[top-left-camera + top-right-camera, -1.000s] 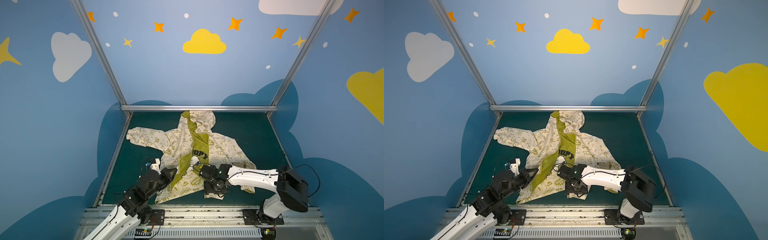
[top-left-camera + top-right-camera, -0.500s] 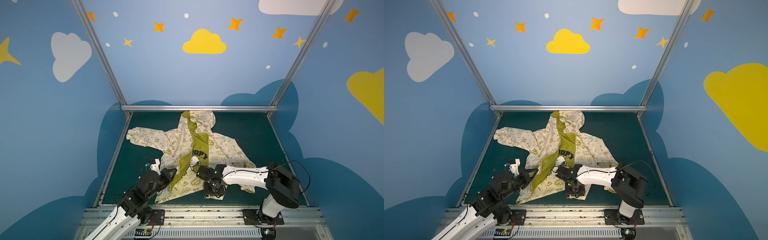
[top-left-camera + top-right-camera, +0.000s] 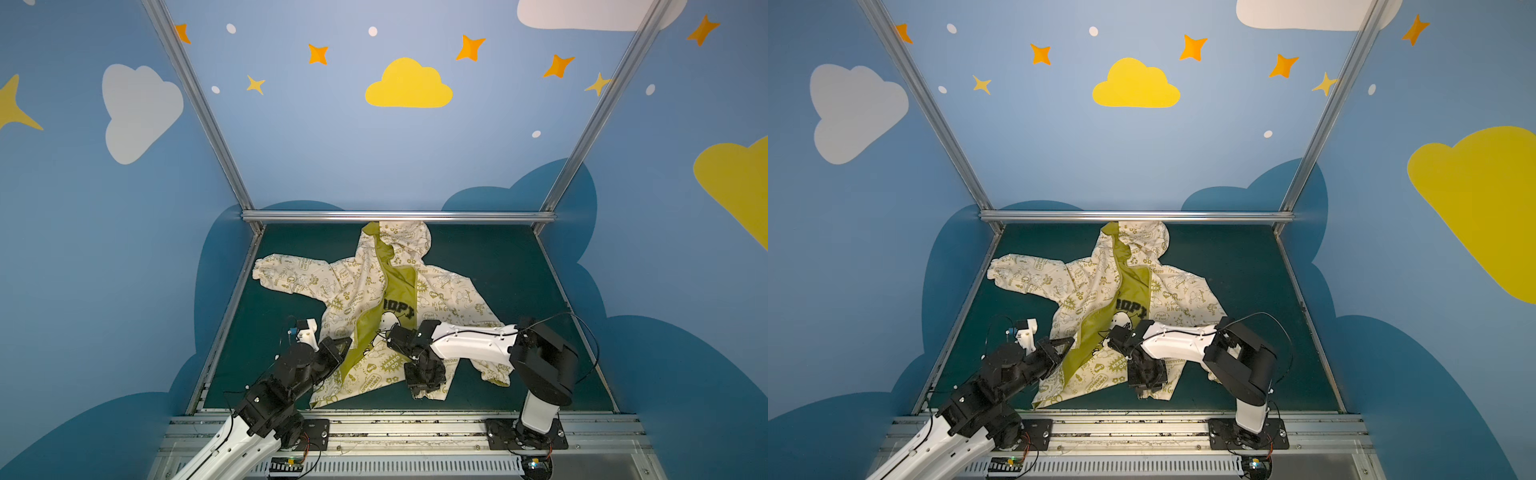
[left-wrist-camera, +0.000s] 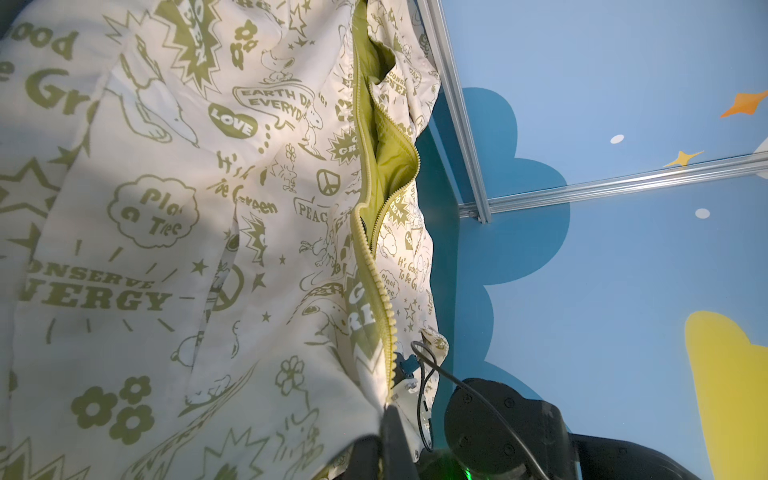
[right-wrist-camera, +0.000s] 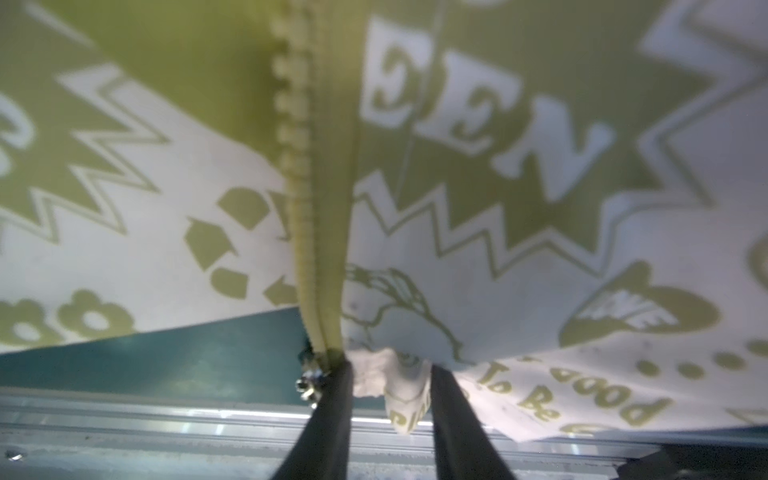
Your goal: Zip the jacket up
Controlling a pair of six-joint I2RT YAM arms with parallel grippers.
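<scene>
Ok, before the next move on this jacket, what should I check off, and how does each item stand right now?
1. Left gripper shut on the jacket front edge: ok.
2. Right gripper at the bottom hem beside the zipper: ok.
3. Hem fabric between its fingers: ok.
4. Right gripper firmly closed on it: cannot tell.
5. Zipper ends joined at the hem: cannot tell.
6. Front zipped: not ok; green lining shows.

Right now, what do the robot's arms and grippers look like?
Both arms mix white shells with black joint housings. The left arm carries a white mount with a blue part; black cables loop over the right arm. Left gripper and right gripper have black fingers.
</scene>
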